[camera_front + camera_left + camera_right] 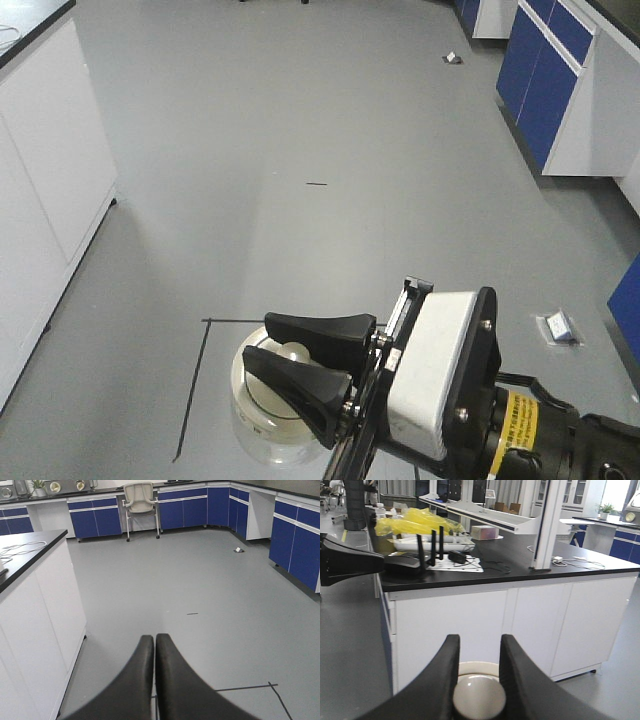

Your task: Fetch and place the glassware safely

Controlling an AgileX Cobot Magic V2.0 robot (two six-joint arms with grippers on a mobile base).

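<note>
Now right end effector (479, 647) pinches lid knob (479, 697) of the glass jar (262, 440); left end effector (154, 638) closed, empty.

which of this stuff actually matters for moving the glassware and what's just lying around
Part of the job:
- lidded glass jar, held at its lid knob
- right tool, closed on that knob
- left tool, shut and empty

Just lying about:
- office chair
- router
- yellow plastic bags
- small packet
</note>
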